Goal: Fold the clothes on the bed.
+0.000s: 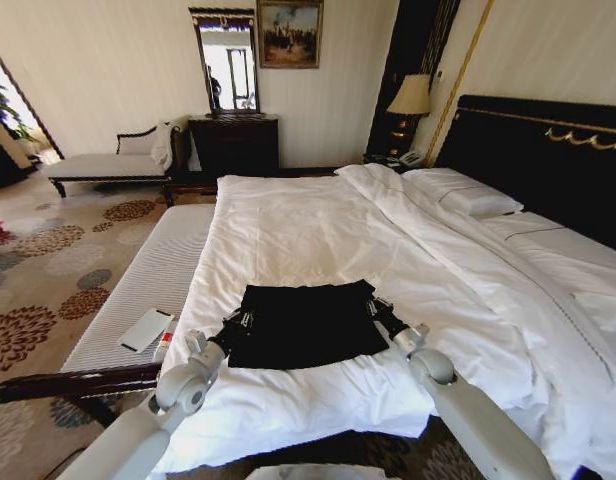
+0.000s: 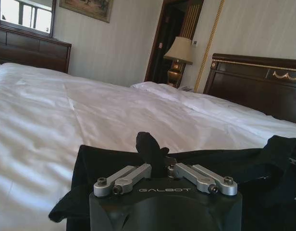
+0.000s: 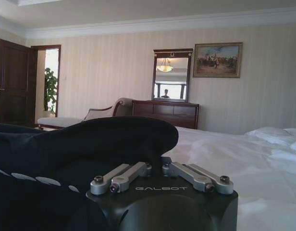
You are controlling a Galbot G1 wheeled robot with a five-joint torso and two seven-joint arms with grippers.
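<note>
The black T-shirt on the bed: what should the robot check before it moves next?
1. Soft black short-sleeved T-shirt lies on the big white-duvet bed: ok.
2. Left end effector shut on a pinch of black fabric: ok.
3. Right end effector shut on the shirt's other side: looks ok, though fabric hides the fingertips.
4. Both arms at opposite shirt edges: ok.
5. Shirt already folded into a rough rectangle: ok, though its edges are uneven.
6. White duvet caught in either grip: cannot tell.
</note>
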